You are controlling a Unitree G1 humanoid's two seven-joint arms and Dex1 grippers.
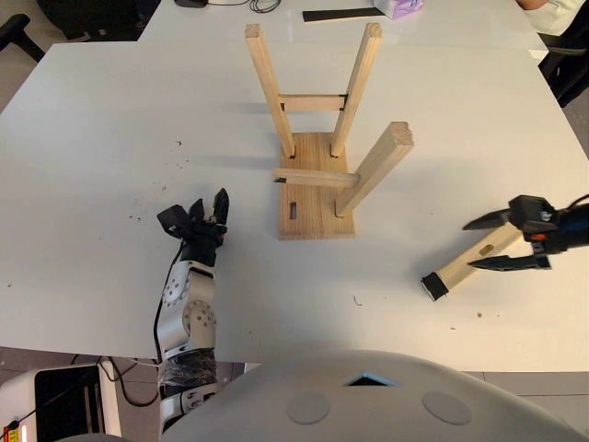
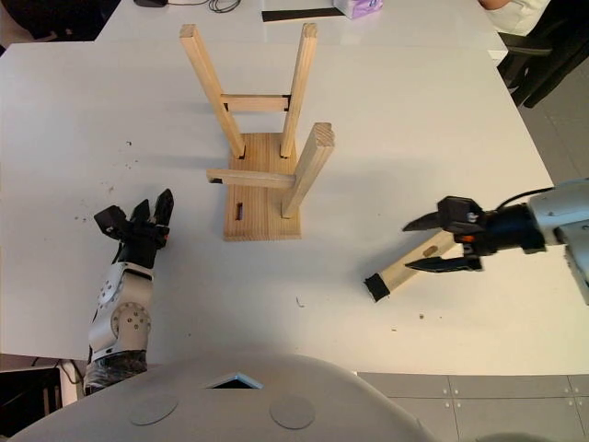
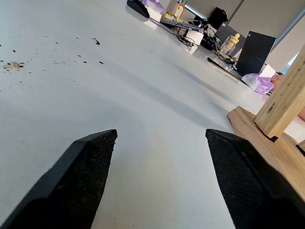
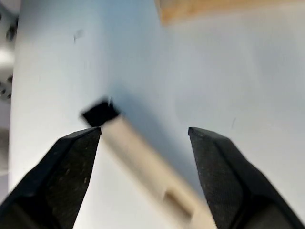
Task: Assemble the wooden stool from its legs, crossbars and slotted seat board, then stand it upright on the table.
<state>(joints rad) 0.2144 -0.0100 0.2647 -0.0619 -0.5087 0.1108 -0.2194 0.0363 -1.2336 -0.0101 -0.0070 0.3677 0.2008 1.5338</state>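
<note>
The slotted seat board (image 1: 313, 207) lies flat mid-table with three legs standing up from it. Two far legs (image 1: 269, 87) are joined by a crossbar (image 1: 311, 102). A thick near leg (image 1: 375, 168) leans, with another crossbar (image 1: 311, 177) partway up it. A loose leg (image 1: 467, 262) with a black end cap (image 4: 99, 112) lies on the table at the right. My right gripper (image 1: 486, 242) is open, its fingers in the air above that leg. My left gripper (image 1: 208, 211) rests open on the table left of the board, holding nothing; the board's edge (image 3: 267, 157) appears beyond its fingers.
Small wood crumbs (image 1: 156, 189) dot the white table (image 1: 110, 120) at the left. A second table (image 1: 460, 23) behind carries a dark flat item (image 1: 336, 15) and a purple packet (image 1: 400, 7). An office chair (image 1: 566, 64) stands at the far right.
</note>
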